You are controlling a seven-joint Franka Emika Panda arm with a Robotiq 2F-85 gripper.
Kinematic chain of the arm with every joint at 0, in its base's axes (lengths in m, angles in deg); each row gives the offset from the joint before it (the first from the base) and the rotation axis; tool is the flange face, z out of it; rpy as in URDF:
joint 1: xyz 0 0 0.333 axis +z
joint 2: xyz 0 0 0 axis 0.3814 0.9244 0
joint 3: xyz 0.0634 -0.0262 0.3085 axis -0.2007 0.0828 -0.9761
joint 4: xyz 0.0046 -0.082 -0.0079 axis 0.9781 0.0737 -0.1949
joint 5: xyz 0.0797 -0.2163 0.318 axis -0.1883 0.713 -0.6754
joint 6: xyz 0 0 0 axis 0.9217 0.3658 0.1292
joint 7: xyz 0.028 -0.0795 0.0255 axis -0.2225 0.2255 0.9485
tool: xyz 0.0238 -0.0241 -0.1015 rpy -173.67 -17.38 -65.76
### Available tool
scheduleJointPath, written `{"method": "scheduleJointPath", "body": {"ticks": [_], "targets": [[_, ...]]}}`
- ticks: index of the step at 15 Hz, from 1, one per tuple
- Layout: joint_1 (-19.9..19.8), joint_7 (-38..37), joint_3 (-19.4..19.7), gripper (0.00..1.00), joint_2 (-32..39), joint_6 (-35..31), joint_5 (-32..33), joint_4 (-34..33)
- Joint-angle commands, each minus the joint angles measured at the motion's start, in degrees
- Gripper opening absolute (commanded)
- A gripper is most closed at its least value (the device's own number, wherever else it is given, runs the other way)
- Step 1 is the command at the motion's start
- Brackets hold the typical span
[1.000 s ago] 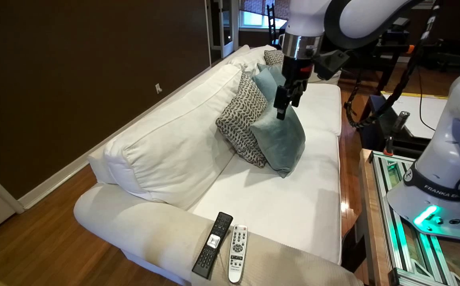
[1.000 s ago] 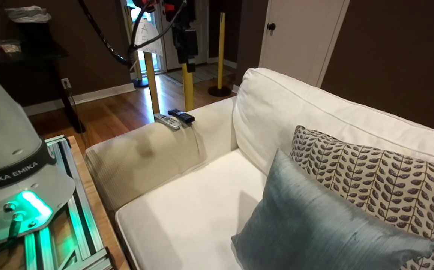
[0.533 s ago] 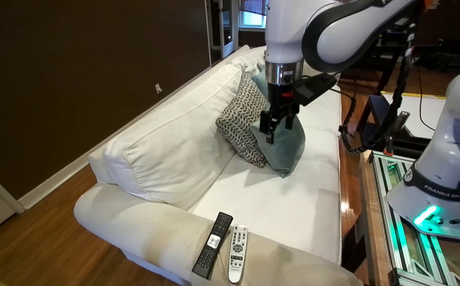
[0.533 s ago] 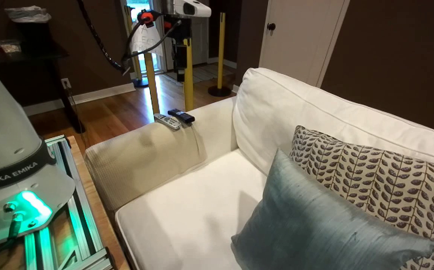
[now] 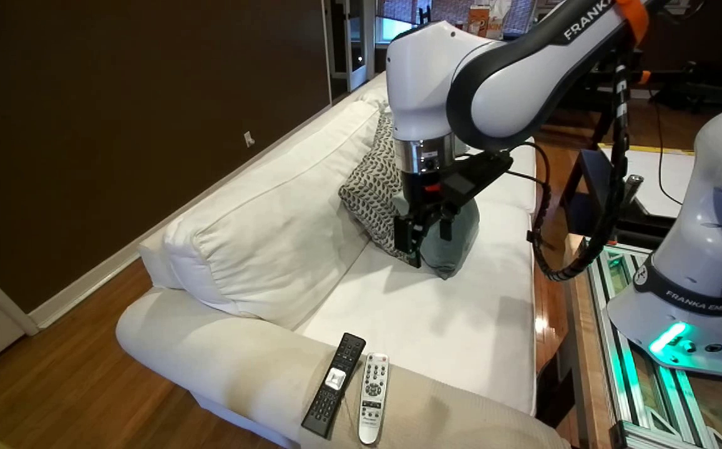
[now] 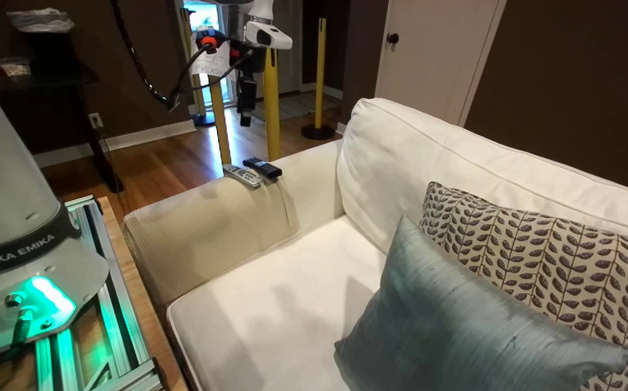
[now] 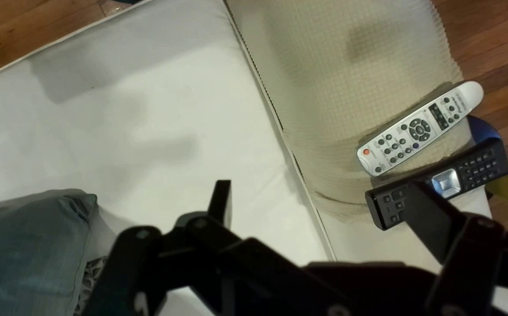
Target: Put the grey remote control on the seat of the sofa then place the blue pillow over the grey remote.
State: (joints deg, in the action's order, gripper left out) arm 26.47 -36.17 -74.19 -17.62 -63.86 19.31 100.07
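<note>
Toward eight o'clock in the wrist view, the blue pillow sits on the sofa, beside a sliver of patterned pillow that both exterior views show more fully. At five o'clock the gripper stands wide. Near three, the grey remote control lies on the armrest just beside the black remote, which the gripper partly covers in this view only.

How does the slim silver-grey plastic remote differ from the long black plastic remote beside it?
The silver-grey remote is pale; the black remote is dark with a silvery square. The grey remote has rounded ends; the black remote has squarer ones and looks longer. In the wrist view, the black gripper partly hides the black remote; the grey remote shows whole. Both lie buttons up on the sofa's cream fabric armrest.
</note>
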Motion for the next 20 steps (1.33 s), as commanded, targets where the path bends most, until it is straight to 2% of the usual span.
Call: {"method": "scheduleJointPath", "body": {"ticks": [1,3,6,11,16,19,20], "targets": [[0.69,-0.03,0.92,1.00,-0.20,0.08,0.08,-0.05],[0.67,-0.02,0.97,1.00,-0.31,0.08,0.08,-0.05],[2.51,-0.21,-0.57,1.00,4.12,-2.38,-1.95,-1.46],[6.85,-8.35,-2.49,1.00,13.05,-12.13,-0.76,-4.03],[11.07,-22.55,0.14,1.00,21.34,-22.90,0.25,-7.07],[13.89,-29.44,2.98,1.00,25.29,-23.65,2.73,-9.48],[13.72,-28.70,2.70,1.00,26.35,-22.13,1.71,-10.53]]}}
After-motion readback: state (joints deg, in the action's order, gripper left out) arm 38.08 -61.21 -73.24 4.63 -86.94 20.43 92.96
